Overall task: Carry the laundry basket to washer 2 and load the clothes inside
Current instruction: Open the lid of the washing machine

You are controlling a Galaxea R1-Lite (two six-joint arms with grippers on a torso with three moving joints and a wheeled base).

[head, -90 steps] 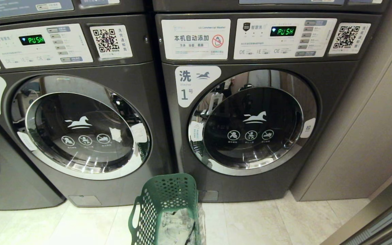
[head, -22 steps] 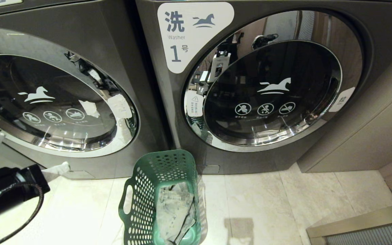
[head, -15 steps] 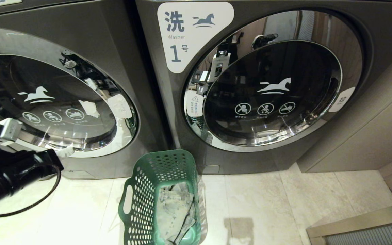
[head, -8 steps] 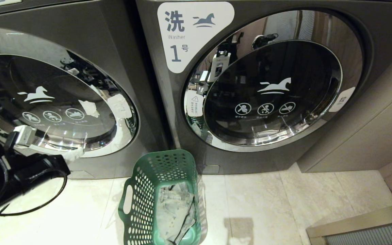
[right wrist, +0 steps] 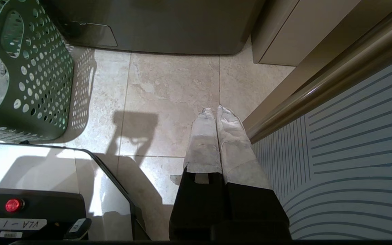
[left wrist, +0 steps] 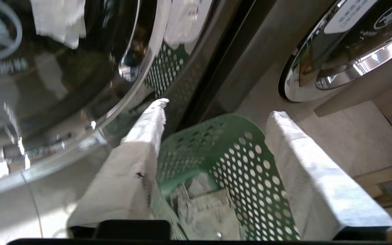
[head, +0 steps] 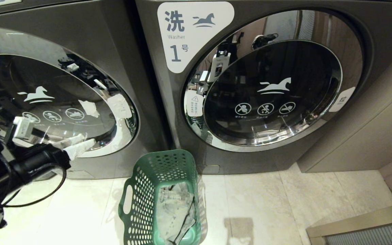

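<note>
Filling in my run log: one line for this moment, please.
left hand: open, at washer 2 door rim | right hand: shut, parked | laundry basket: on floor, clothes inside

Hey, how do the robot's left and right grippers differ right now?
The left gripper has its fingers spread apart; the right gripper has its fingers pressed together. The left gripper is raised in front of the lower chrome rim of the left washer's door, beside the laundry basket; the right gripper points down over bare floor tiles. Both have white-wrapped fingers and hold nothing.
</note>
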